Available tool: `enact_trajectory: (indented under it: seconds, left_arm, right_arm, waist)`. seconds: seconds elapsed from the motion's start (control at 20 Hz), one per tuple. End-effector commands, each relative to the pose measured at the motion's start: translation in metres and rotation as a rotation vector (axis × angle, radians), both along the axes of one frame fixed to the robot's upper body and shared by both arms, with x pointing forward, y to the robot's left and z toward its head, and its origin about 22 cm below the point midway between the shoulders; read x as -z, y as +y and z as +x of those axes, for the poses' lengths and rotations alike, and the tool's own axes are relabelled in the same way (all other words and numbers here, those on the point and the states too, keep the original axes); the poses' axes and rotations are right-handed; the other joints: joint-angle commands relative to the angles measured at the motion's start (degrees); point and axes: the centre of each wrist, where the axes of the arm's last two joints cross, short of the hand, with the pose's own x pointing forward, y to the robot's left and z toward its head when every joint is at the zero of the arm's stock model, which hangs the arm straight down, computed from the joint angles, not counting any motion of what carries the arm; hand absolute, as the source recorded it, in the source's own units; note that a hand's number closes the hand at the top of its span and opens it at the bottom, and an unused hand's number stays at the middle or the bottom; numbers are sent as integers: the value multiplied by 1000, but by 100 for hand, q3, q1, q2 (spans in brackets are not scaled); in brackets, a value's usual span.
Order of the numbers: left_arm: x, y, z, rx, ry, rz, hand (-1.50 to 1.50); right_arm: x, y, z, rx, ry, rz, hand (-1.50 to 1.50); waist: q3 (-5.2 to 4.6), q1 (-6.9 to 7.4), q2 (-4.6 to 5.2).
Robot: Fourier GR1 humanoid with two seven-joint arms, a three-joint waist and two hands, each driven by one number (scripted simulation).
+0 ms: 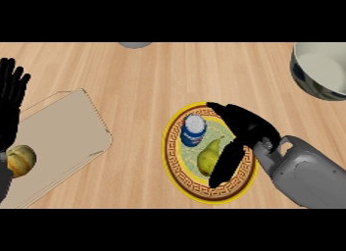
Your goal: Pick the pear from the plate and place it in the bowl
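On the plate [177, 169] at six o'clock, the pear [208, 156] is lying ungrasped; the right hand [244, 130] is hovering beside it, fingers [226, 164] apart. Pickup and transfer to the bowl [327, 68] at two o'clock are remaining.

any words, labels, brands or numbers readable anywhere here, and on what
None can be read.
The blue and white container on the plate shows only bands, no legible lettering.
The plate's rim carries a key pattern, not text.
The pear, bowl, cutting board, left hand and right hand bear no markings.
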Motion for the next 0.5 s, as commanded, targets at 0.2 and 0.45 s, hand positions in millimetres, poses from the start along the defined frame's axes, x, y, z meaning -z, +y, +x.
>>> enact_trajectory:
  seconds: [0.2,0.45]
  left_arm:
    - [-14,-12,5,-1,-5,20,0]
    - [1,0,8,-5,-20,-1,0]
  right_arm:
    - [27,-5,-19,59,52,-77,-150]
    - [34,-1,-26,33,12,-35,-150]
  waist:
    - [4,-23,1]
    - [2,-22,6]
